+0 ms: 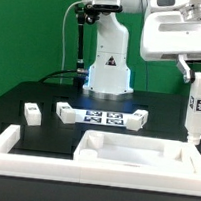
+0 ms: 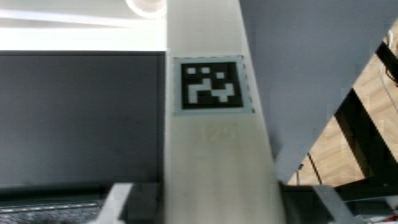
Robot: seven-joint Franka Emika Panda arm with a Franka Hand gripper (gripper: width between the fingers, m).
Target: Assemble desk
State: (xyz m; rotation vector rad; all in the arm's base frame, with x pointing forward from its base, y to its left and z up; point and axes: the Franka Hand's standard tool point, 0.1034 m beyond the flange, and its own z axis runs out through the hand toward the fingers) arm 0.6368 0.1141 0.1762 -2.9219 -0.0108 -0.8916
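Observation:
The white desk top (image 1: 104, 141), a tray with a raised rim, lies at the table's front centre. My gripper (image 1: 199, 77) is shut on a white square leg (image 1: 198, 107) and holds it upright at the exterior view's right. The leg's lower end hangs over the top's far right corner; I cannot tell whether it touches. In the wrist view the leg (image 2: 214, 130) fills the middle with its black-and-white tag facing the camera, and it runs between my gripper (image 2: 210, 202), whose fingers press both sides. Another short leg (image 1: 32, 112) lies on the table at the left.
The marker board (image 1: 102, 116) lies in front of the robot base (image 1: 108, 74). A low white border wall (image 1: 18, 145) runs along the front left. The table is black, and green curtains hang behind it.

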